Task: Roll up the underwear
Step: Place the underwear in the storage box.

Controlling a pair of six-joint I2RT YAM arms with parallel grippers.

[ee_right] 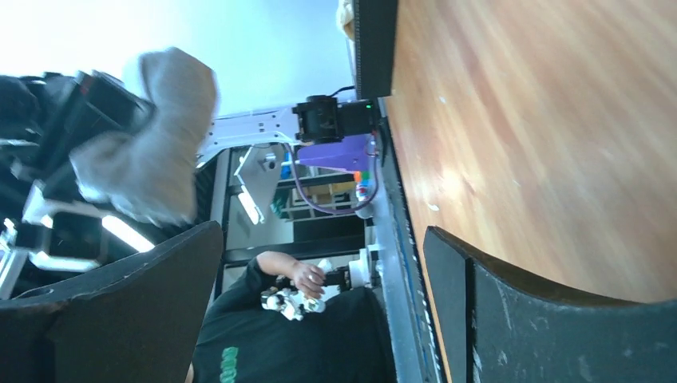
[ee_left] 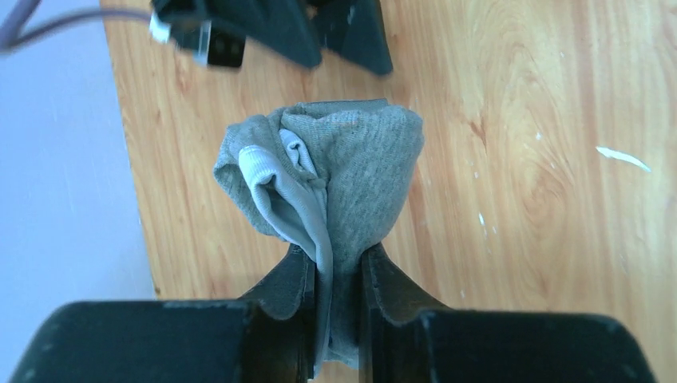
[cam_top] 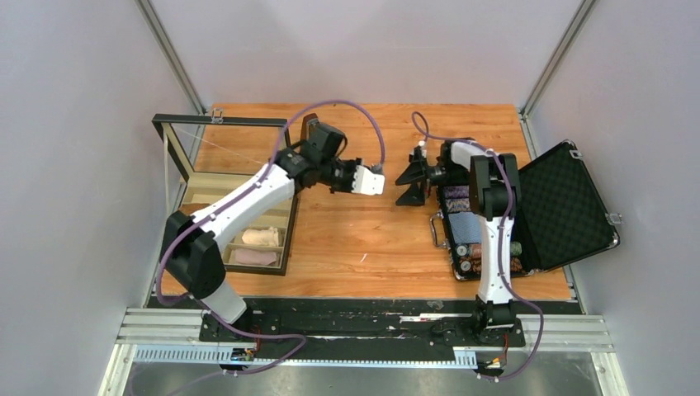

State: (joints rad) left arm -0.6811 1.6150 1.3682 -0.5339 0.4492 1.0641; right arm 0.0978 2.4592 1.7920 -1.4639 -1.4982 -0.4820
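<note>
The underwear (ee_left: pixel 343 171) is a bunched grey bundle with a pale trimmed edge. My left gripper (ee_left: pixel 336 275) is shut on its lower end and holds it above the wooden table (ee_left: pixel 543 199). In the top view the left gripper (cam_top: pixel 361 179) holds the bundle (cam_top: pixel 374 182) over the table's middle. My right gripper (cam_top: pixel 407 186) is open and empty, facing the bundle with a small gap between them. In the right wrist view the bundle (ee_right: pixel 156 132) hangs at the upper left, beyond the open right gripper (ee_right: pixel 319 295).
A glass-walled divided box (cam_top: pixel 177 144) stands at the left, with a beige roll (cam_top: pixel 258 237) and a pinkish roll (cam_top: pixel 254 257) in it. An open black case (cam_top: pixel 569 206) holding poker chips (cam_top: pixel 462 223) lies at the right.
</note>
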